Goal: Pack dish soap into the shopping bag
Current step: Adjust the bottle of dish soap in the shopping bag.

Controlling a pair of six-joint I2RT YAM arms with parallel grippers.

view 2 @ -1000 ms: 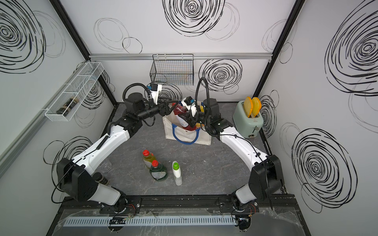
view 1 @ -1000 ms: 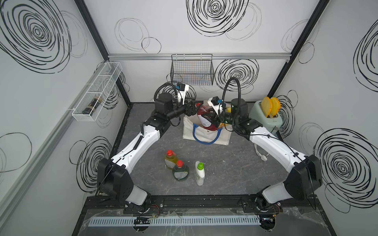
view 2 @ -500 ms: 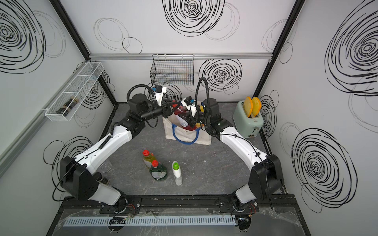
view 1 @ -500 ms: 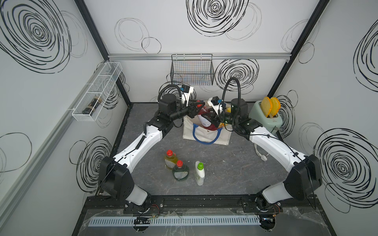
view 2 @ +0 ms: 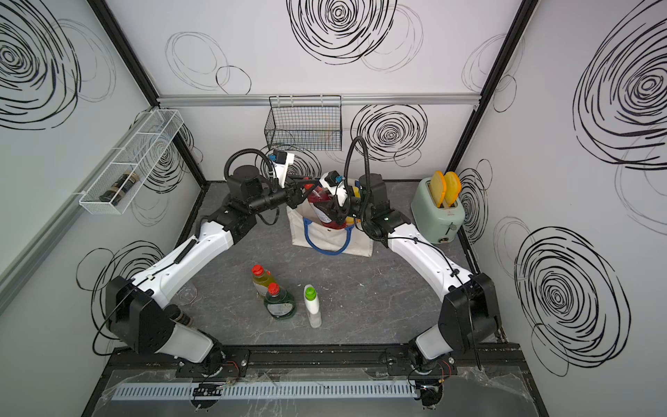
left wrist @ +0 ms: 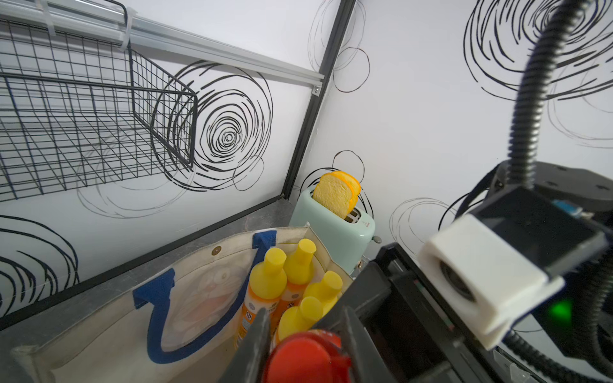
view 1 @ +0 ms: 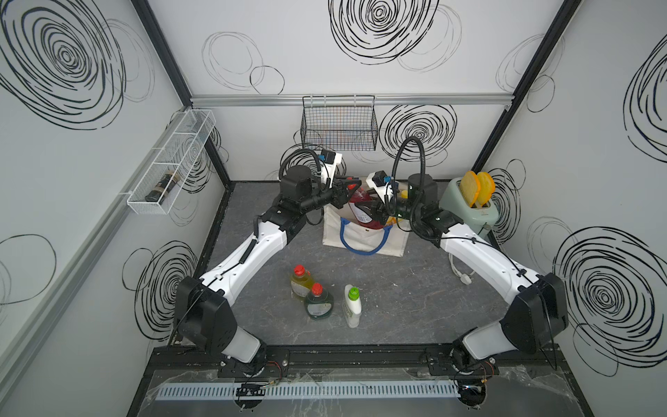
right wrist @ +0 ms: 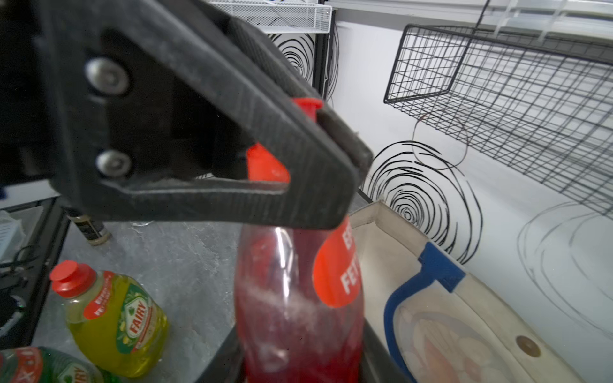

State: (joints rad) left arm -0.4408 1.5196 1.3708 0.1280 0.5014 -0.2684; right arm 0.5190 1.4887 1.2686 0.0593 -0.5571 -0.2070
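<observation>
A red dish soap bottle (view 1: 361,211) (view 2: 322,207) hangs upright over the open white shopping bag (view 1: 364,245) (left wrist: 99,331). My left gripper (view 1: 347,190) (left wrist: 305,311) is shut on its red cap (left wrist: 305,359). My right gripper (view 1: 375,213) (right wrist: 298,364) is open, its fingers either side of the bottle's lower body (right wrist: 298,315). Several orange bottles with yellow caps (left wrist: 265,285) stand inside the bag. On the table in front stand a yellow bottle (view 1: 300,283), a green one (view 1: 318,305) and a white green-capped one (view 1: 352,307).
A mint toaster (view 1: 469,213) with bread slices stands right of the bag, its plug (view 1: 463,276) lying on the table. A black wire basket (view 1: 339,126) hangs on the back wall above the bag. A white wire rack (view 1: 169,169) is on the left wall.
My left gripper came in from the left and shut on the red cap. My right gripper's jaws have since widened around the bottle's body. The table bottles have not moved.
</observation>
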